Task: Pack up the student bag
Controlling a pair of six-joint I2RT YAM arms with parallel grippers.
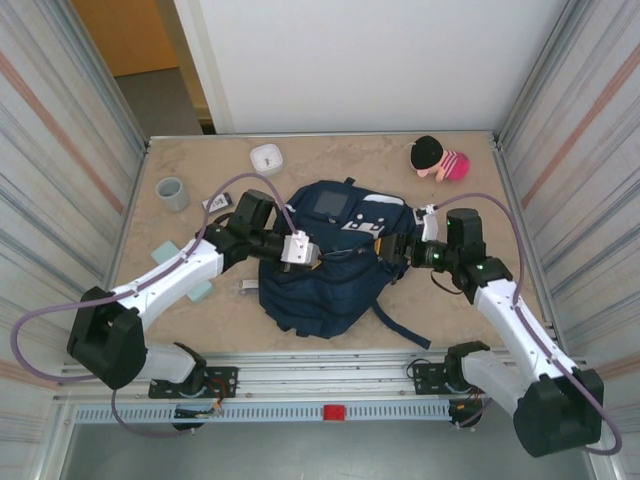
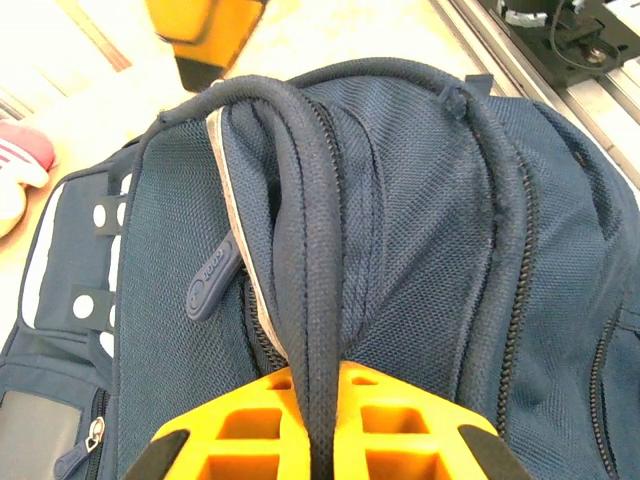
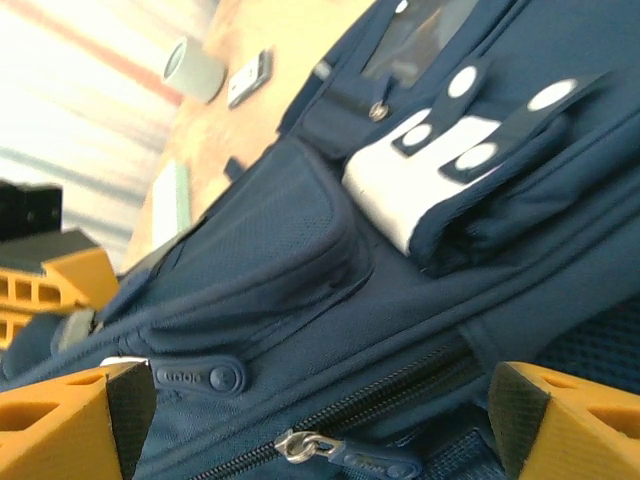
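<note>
The student bag point(image 1: 330, 285) is a big navy backpack lying in the middle of the table, its white buckle patch point(image 1: 385, 213) toward the far side. My left gripper point(image 1: 300, 250) sits at the bag's left upper edge. In the left wrist view that gripper point(image 2: 325, 378) is shut on the bag's dark piped fabric edge point(image 2: 300, 230), which rises from between the orange fingers over the bag point(image 2: 430, 200). My right gripper point(image 1: 405, 250) is at the bag's right side. It point(image 3: 320, 425) stands open over the bag's zipper, whose metal pull point(image 3: 298, 446) lies between the fingertips, touching neither.
On the table stand a pink plush toy with a black cap point(image 1: 438, 158) at the far right, a grey cup point(image 1: 172, 193), a small white box point(image 1: 266, 157) and a dark flat item point(image 1: 217, 203) at the far left. Teal flat pieces point(image 1: 165, 252) lie under the left arm. Corrugated walls close both sides.
</note>
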